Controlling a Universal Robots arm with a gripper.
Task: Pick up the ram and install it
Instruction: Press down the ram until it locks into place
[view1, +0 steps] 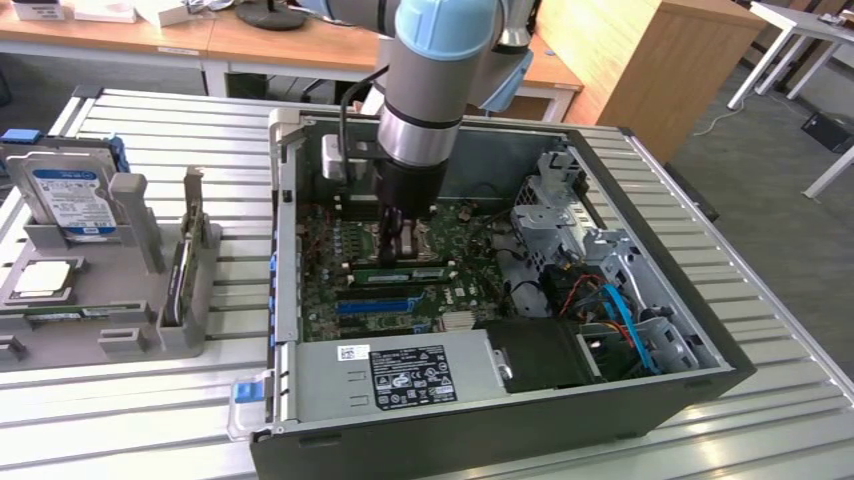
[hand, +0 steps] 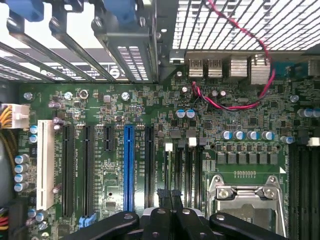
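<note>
The ram (view1: 396, 272), a narrow green stick with pale labels, stands on edge in a slot on the motherboard inside the open computer case (view1: 694, 330). My gripper (view1: 398, 252) reaches straight down into the case, and its dark fingers end right at the ram's upper edge. I cannot tell whether they touch it. In the wrist view my gripper (hand: 168, 194) is shut, fingertips pressed together with nothing visible between them, over the black memory slots (hand: 189, 167) beside the silver processor socket (hand: 247, 200). Here the ram itself is partly hidden under the fingers.
A bright-blue slot (view1: 387, 303) (hand: 128, 167) lies close to the ram. The power supply (view1: 400, 375) and the drive cage (view1: 574, 220) crowd the case. A red wire (hand: 235, 102) loops over the board. A grey fixture (view1: 147, 300) holds a hard drive (view1: 74, 200).
</note>
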